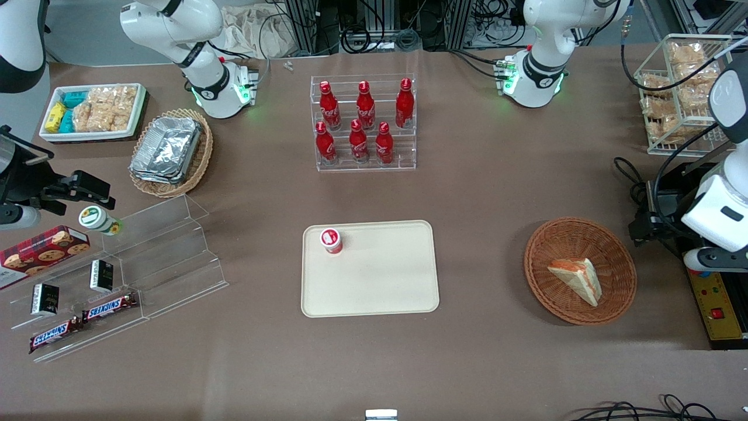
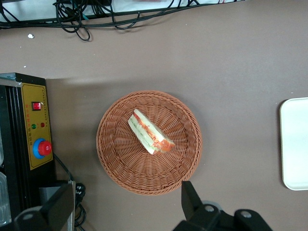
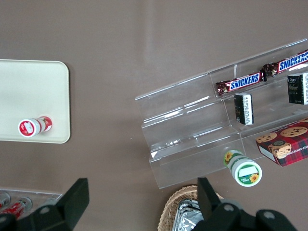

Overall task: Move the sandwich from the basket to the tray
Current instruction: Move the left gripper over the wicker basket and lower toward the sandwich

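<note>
Gripper: the left arm's black two-finger gripper is hanging above the brown table, just off the basket's rim toward the working arm's end; its fingers are standing wide apart and gripping nothing; nothing is lying between them but the basket's edge and table far beneath.

Sandwich: the triangular wedge of pale white bread in clear wrap is lying flat in the basket, about at its middle and slightly toward the front camera; its orange-red and green filling is showing along one long edge; it is sitting apart from the gripper.

Basket: the round, shallow, reddish-brown woven wicker basket is resting on the table toward the working arm's end; it is holding only the sandwich.

Tray: the flat cream-beige rectangular plastic tray with rounded corners is lying at the middle of the table, well apart from the basket, toward the parked arm's end from it; about as near to the front camera as the basket.

On the tray: a small white bottle with a red-and-white cap is standing upright in the corner farthest from the front camera, at the parked arm's end; the bare part of the tray is lying between it and the basket.

Rack: a clear stepped rack of six red cola bottles is standing farther from the front camera than the tray.

Control box: a yellow-faced box with a red button is sitting at the table's edge by the working arm, beside the basket.
</note>
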